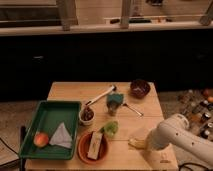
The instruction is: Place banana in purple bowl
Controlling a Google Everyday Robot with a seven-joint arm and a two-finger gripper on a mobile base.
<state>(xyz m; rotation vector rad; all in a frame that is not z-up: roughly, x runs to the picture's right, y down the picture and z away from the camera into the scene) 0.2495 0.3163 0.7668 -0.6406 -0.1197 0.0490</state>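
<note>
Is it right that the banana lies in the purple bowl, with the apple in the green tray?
No. The camera view shows the banana on the table beside the gripper, near right, apart from the purple bowl at the far right. The apple is in the green tray.

The white arm (176, 131) hides most of the pincer (147, 144) and the banana's (135, 144) right end at the table's (70, 92) front right.

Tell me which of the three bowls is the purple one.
The dark purple bowl, far right, beyond the gripper at the banana; the white bowl is central, the orange dish nearest the camera.
</note>
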